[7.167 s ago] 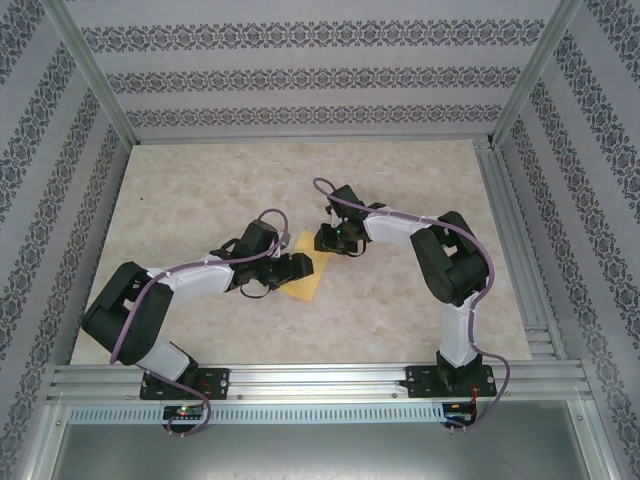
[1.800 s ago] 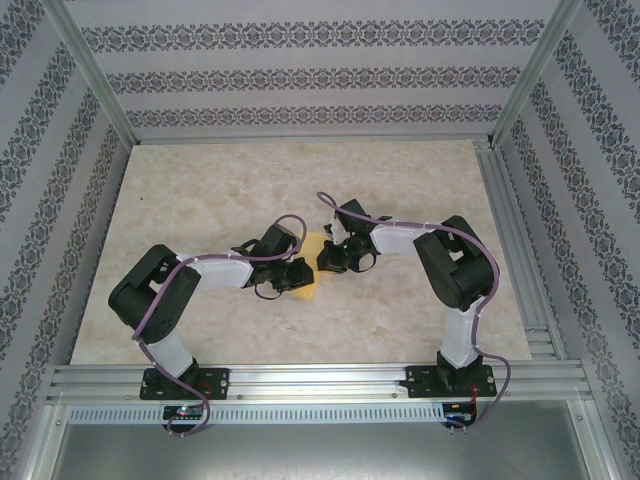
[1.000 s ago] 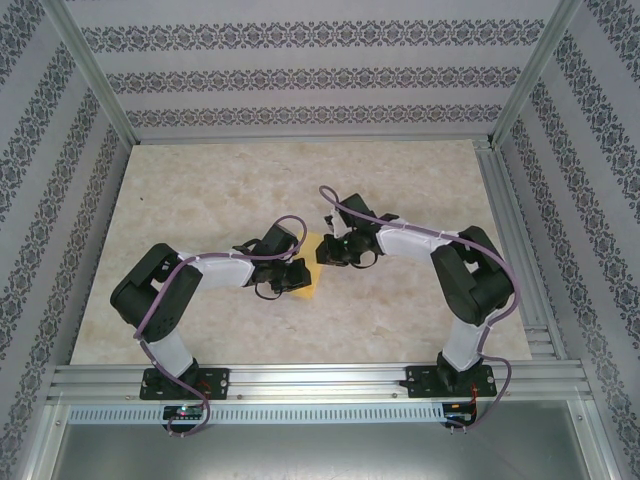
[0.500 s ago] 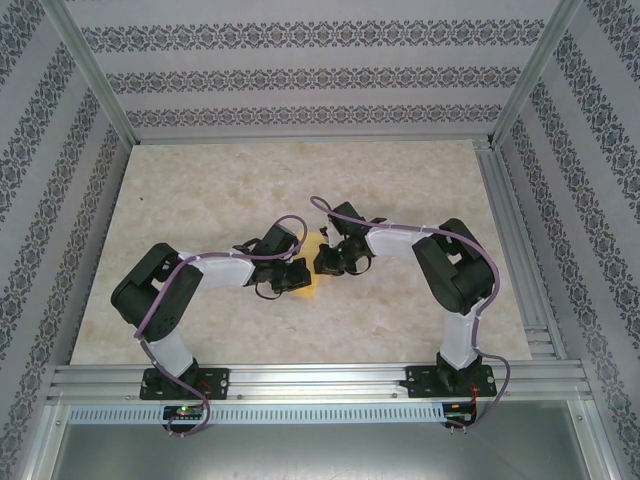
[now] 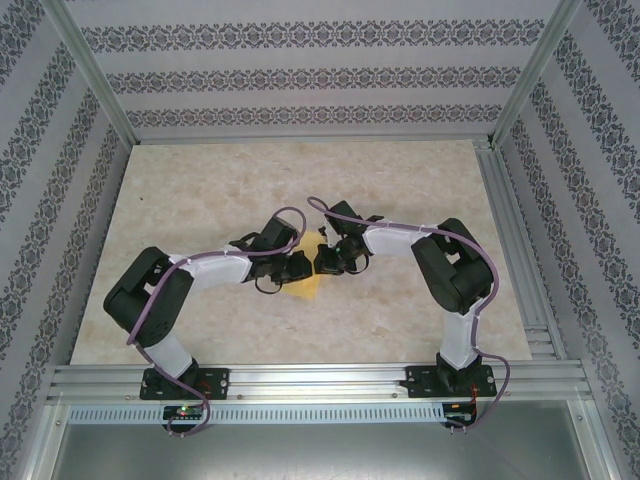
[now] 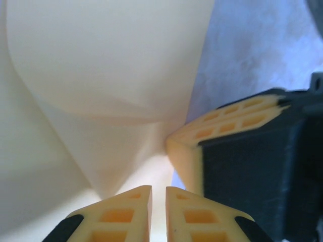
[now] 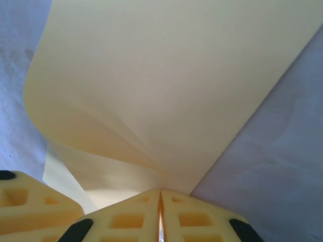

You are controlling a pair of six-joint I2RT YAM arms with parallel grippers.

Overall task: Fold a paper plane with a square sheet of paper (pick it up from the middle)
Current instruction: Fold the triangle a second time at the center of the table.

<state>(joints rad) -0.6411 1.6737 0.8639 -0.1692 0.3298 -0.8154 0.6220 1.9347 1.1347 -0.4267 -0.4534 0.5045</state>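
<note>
The square sheet of paper (image 5: 310,287) is yellow-orange, partly folded and curled up, and lies mid-table between both grippers. My left gripper (image 5: 299,268) is at its left side. In the left wrist view the left gripper (image 6: 158,189) shows a narrow gap between its fingers, with the paper (image 6: 101,60) beneath and beyond them. My right gripper (image 5: 323,262) is at the sheet's right side. In the right wrist view the right gripper (image 7: 161,191) has its fingers pressed together on a raised fold of the paper (image 7: 176,75). The two grippers almost touch; a right fingertip (image 6: 194,146) shows just ahead of the left one.
The marbled tabletop (image 5: 200,190) stretches out on all sides of the grippers. Aluminium frame posts and patterned walls enclose it, with a rail (image 5: 320,378) along the near edge and another rail (image 5: 505,230) on the right.
The left jaws have closed most of the way. The right gripper slid toward the near edge.
</note>
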